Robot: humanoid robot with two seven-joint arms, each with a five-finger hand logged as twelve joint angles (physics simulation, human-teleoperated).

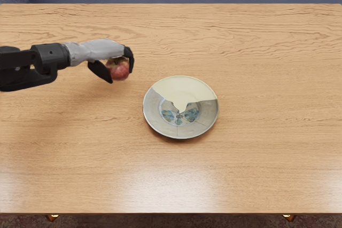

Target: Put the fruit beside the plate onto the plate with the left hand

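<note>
Left hand (109,57) closed around a red apple (119,70), fingers curled over its top, apple at ten o'clock from the plate (150,108), near but apart, plate mid-counter (256,52)

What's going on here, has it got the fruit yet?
The left hand, reaching in from the left edge, has its fingers curled around the apple. This is over the table, to the left of the plate and a little farther back, with a clear gap between apple and plate. I cannot tell whether the apple is lifted off the table. No fruit is on the plate yet. The right arm is out of view.
</note>
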